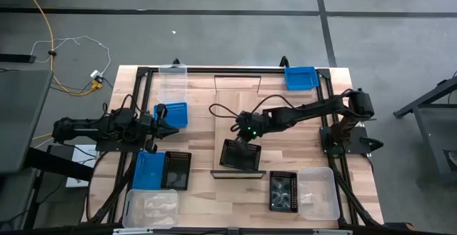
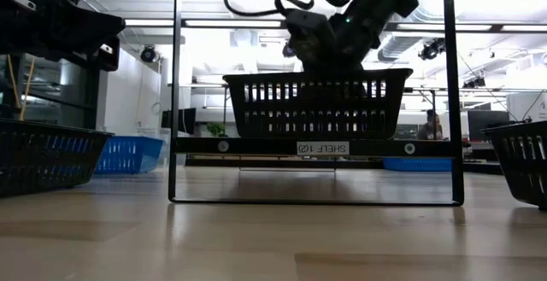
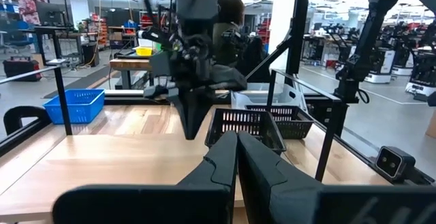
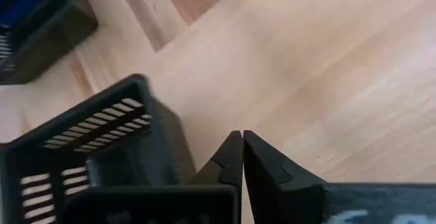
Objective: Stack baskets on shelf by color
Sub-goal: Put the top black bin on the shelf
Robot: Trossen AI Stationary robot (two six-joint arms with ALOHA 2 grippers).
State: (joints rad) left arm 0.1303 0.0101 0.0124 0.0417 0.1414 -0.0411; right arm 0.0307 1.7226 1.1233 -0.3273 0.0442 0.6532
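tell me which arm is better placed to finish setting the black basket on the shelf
Right. Its hand is directly over the black basket sitting on the shelf, with its fingers closed at the basket's rim. The left hand hangs shut beside a blue basket, well off.

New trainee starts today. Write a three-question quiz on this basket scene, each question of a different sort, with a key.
1. True or false: the right gripper is over the black basket on the shelf.
2. Which basket lies just ahead of the left gripper?
A. clear
B. blue
C. black
3. Fill in: the far right corner of the table holds a ____ basket.

Key:
1. True.
2. C, the black basket.
3. Blue, the corner basket.
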